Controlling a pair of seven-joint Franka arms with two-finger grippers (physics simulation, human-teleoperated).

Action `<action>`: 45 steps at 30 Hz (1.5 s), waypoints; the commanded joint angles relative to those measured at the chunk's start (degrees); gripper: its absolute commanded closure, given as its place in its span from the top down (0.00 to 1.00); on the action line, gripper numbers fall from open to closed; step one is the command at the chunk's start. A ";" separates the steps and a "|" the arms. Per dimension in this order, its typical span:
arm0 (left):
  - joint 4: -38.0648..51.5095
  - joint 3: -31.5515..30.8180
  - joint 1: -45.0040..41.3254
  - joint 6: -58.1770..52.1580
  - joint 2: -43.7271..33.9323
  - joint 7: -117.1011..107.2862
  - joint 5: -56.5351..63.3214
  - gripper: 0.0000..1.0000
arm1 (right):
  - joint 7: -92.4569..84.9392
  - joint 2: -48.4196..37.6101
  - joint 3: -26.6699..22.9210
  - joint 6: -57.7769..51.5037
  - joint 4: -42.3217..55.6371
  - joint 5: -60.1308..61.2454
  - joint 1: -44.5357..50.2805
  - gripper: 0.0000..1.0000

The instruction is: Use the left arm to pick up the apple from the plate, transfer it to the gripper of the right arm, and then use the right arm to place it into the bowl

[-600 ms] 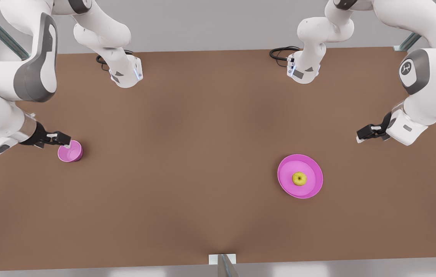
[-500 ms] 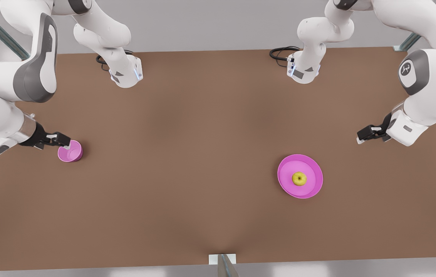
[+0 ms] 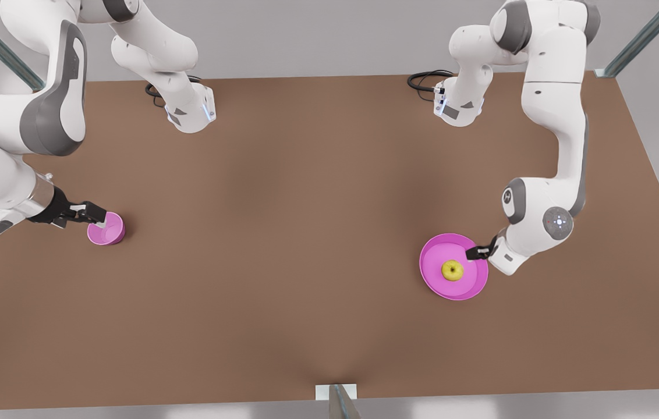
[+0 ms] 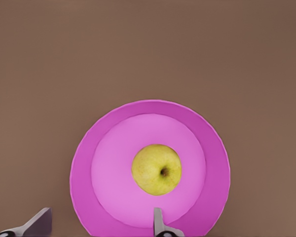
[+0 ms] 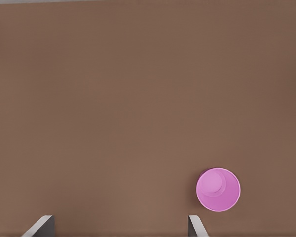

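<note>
Scene inspected from above: a brown table [image 3: 306, 244] carries two pink vessels, well apart.

Apple [image 3: 452, 270]: rests at the centre of the plate [image 3: 440, 285], on the front view's right half of the table. In the left wrist view the apple [image 4: 156, 169] sits on the plate's [image 4: 84, 173] inner floor, stem dimple facing up, untouched by anything.

Left gripper [image 3: 474, 253]: positioned at the plate's rim on the side toward the front view's right, just beside the apple but not touching it. Its wrist camera shows two fingertips [image 4: 158, 222] spread wide apart, one over the plate's inner floor near the apple, the other out over the table beyond the rim. Jaws released, nothing grasped. The left arm [image 3: 556, 116] reaches down from its base at the table's far edge.

Bowl [image 3: 106, 228]: stands upright on the front view's left side of the table, nothing inside it. Also seen in the right wrist view [image 5: 218, 189].

Right gripper [image 3: 92, 214]: at the bowl's rim, on the side toward the front view's left. Its fingertips [image 5: 195, 224] are parted in the wrist view, jaws released and holding nothing. The right arm [image 3: 21, 134] waits there
</note>
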 commanded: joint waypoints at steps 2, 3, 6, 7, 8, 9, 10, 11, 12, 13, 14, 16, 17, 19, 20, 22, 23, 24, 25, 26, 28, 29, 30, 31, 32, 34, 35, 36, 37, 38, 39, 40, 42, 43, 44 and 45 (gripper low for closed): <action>-2.45 -0.05 -0.15 12.52 0.09 2.04 -0.06 1.00 | 0.22 -0.06 0.11 -0.24 0.03 0.04 0.16 1.00; -3.68 -0.05 -0.50 14.01 -0.09 2.04 -0.06 1.00 | 0.31 -0.06 0.19 -0.24 0.03 0.04 0.16 1.00; -4.47 -0.22 -1.12 15.86 0.09 1.95 -0.15 1.00 | 0.22 -0.06 0.28 -0.24 0.03 0.04 0.16 1.00; -4.47 -0.40 -2.43 17.09 0.79 1.95 -2.33 1.00 | 0.31 -0.06 0.28 -0.24 0.12 0.04 0.16 1.00; -4.47 -0.40 -3.05 18.06 1.41 1.77 -2.61 1.00 | 0.31 -0.15 0.28 -0.24 0.12 0.04 0.16 1.00; -4.30 -0.40 -3.14 18.15 1.85 1.69 -2.61 1.00 | 0.22 -0.15 0.37 -0.24 0.12 0.04 0.16 1.00; -4.21 -0.40 -3.84 18.23 1.94 1.60 -2.61 1.00 | 0.13 -0.15 0.37 -0.42 0.12 0.04 0.16 1.00; -4.21 -0.40 -3.84 18.23 2.02 1.60 -2.61 1.00 | -0.04 -0.15 0.28 -0.42 0.12 0.04 0.16 1.00; -4.12 -0.40 -3.84 18.23 2.02 1.60 -2.61 1.00 | 0.13 -0.06 0.37 -0.42 0.12 0.04 0.16 1.00; -3.95 -0.40 -3.93 18.23 2.20 1.60 -2.61 1.00 | 0.31 -0.06 0.37 -0.42 0.20 0.04 0.25 1.00; -3.59 -0.40 -4.11 18.23 2.99 1.60 -2.61 1.00 | 0.31 -0.06 0.37 -0.42 0.20 0.04 0.16 1.00; -3.16 -0.40 -4.72 18.23 3.25 1.42 -2.61 1.00 | 0.31 -0.06 0.37 -0.42 0.20 0.04 0.25 1.00; -3.07 -0.40 -4.98 18.23 3.43 1.42 -2.61 1.00 | 0.22 -0.06 0.37 -0.42 0.20 0.13 0.25 1.00; -2.45 -0.40 -4.99 18.23 4.13 1.33 -2.61 1.00 | 0.22 -0.06 0.37 -0.42 0.20 0.13 0.16 1.00; -2.01 -0.40 -4.99 18.23 4.83 1.33 -2.61 1.00 | 0.13 -0.06 0.37 -0.42 0.20 0.13 0.16 1.00; -1.05 -0.40 -4.99 18.23 6.06 1.33 -2.43 1.00 | -0.04 -0.06 0.37 -0.42 0.20 0.13 0.16 1.00; -0.69 -0.31 -4.99 18.23 6.50 1.42 -2.43 1.00 | -0.04 -0.06 0.37 -0.42 0.20 0.13 0.16 1.00; -0.61 -0.40 -4.99 18.23 6.94 1.42 -2.43 1.00 | -0.04 -0.06 0.37 -0.42 0.20 0.13 0.16 1.00; -0.69 -0.31 -4.99 18.23 6.94 1.42 -2.43 1.00 | -0.22 -0.06 0.37 -0.42 0.20 0.13 0.16 1.00; -0.69 -0.31 -4.99 18.15 7.03 1.51 -2.43 1.00 | -0.30 -0.06 0.37 -0.42 0.20 0.13 0.08 1.00; -0.69 -0.31 -5.07 18.23 7.65 1.69 -2.43 1.00 | -0.30 -0.06 0.37 -0.33 0.20 0.13 0.08 1.00; -0.69 -0.31 -4.99 18.23 8.00 1.77 -2.43 1.00 | -0.30 -0.06 0.37 -0.41 0.20 0.13 0.08 1.00; -0.69 -0.31 -5.07 18.23 8.17 1.77 -2.35 1.00 | -0.30 -0.06 0.37 -0.33 0.20 0.13 0.08 1.00; -0.69 -0.31 -5.07 18.23 8.53 1.77 -2.35 1.00 | -0.30 -0.06 0.37 -0.42 0.20 0.13 0.16 1.00; -0.69 -0.31 -5.07 18.23 8.61 1.77 -2.35 1.00 | -0.30 -0.06 0.37 -0.33 0.20 0.13 0.08 1.00; -0.87 -0.31 -5.07 18.23 8.88 1.77 -2.35 1.00 | -0.30 -0.06 0.37 -0.33 0.20 0.13 0.16 1.00; -0.96 -0.31 -5.07 18.23 8.88 1.77 -2.35 1.00 | -0.30 -0.06 0.37 -0.33 0.20 0.13 0.16 1.00; -0.96 -0.31 -5.07 18.23 9.49 1.77 -2.35 1.00 | -0.30 -0.06 0.37 -0.41 0.20 0.13 0.25 1.00; -0.96 -0.31 -5.16 18.23 9.67 1.77 -2.35 1.00 | -0.30 -0.06 0.37 -0.33 0.20 0.13 0.25 1.00; -0.96 -0.31 -5.07 18.23 9.93 1.77 -2.35 1.00 | -0.30 -0.06 0.37 -0.33 0.20 0.13 0.25 1.00; -0.96 -0.31 -5.25 18.23 10.11 1.77 -2.35 1.00 | -0.30 -0.06 0.37 -0.33 0.20 0.13 0.16 1.00; -0.96 -0.31 -5.43 18.23 10.11 1.77 -2.35 1.00 | -0.30 -0.06 0.37 -0.33 0.20 0.13 0.25 1.00; -0.96 -0.31 -5.43 18.23 10.55 1.69 -2.35 1.00 | -0.30 -0.06 0.37 -0.33 0.20 0.13 0.16 1.00; -0.96 -0.31 -5.51 18.23 10.90 1.69 -2.35 1.00 | -0.39 -0.06 0.37 -0.33 0.20 0.22 0.16 1.00; -0.96 -0.31 -5.51 18.23 10.99 1.69 -2.35 1.00 | -0.39 -0.06 0.37 -0.42 0.20 0.22 0.16 1.00; -0.96 -0.31 -5.60 18.23 11.08 1.69 -2.35 1.00 | -0.39 -0.06 0.37 -0.41 0.20 0.22 0.16 1.00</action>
